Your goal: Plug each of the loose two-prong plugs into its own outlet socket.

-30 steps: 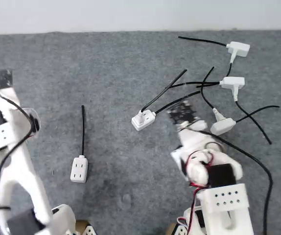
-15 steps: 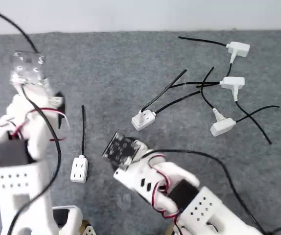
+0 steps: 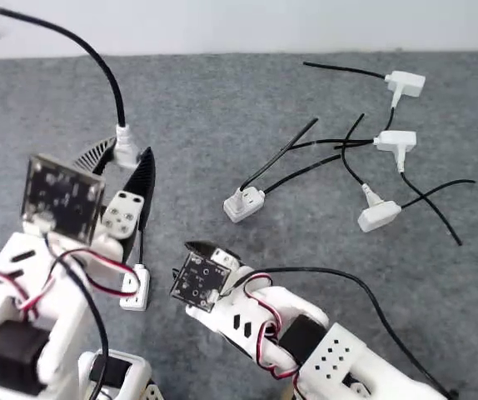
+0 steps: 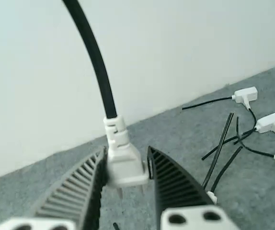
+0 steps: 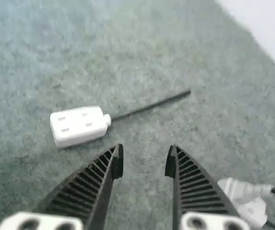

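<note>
While the left pincer sits raised off the grey felt, its jaws are clamped on the body of a white two-prong plug. The prongs point back between the fingers toward the wrist, and the black cable arcs up and away from the tips toward the pale wall. The right pincer is low over the felt, jaws a moderate gap apart w/ nothing between them. A white outlet socket lies flat just ahead of the right pincer and off to its left, slots up, its thin cord running straight away from it. In the high view that socket sits below and behind the left pincer, touching neither pincer, w/ the cord passing under the left fingers. Any print on socket, plug or wrist boards is too small to read. A white connector w/ black lead lies near the right pincer, ahead and to its right. Well apart on that same side are a far plug, a middle plug and a near plug, leads crossing in a tangle. Room: open felt runs from the left pincer to the far edge where felt meets wall, and also between the right pincer and the tangle.
</note>
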Available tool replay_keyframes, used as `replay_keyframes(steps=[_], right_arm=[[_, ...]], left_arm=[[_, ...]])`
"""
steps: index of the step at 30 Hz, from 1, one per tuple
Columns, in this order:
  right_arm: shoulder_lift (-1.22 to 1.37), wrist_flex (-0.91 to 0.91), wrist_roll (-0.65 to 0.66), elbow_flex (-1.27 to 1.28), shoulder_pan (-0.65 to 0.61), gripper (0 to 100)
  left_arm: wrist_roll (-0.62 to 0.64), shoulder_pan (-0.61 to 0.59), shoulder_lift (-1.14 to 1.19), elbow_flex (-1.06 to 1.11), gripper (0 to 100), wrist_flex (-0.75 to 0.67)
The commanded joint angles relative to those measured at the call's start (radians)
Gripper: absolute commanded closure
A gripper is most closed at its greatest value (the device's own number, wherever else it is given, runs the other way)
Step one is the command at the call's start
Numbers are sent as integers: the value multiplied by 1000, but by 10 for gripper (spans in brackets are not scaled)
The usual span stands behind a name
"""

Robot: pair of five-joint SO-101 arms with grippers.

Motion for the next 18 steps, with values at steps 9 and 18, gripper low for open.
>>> replay_keyframes(steps=[9,18], right_arm=[[2,-71,9,-2,-4,840],[2,-120,15,-35,-2,841]], left_arm=[[23,230,-127,-42,989,12],[80,302,-58,-42,989,130]])
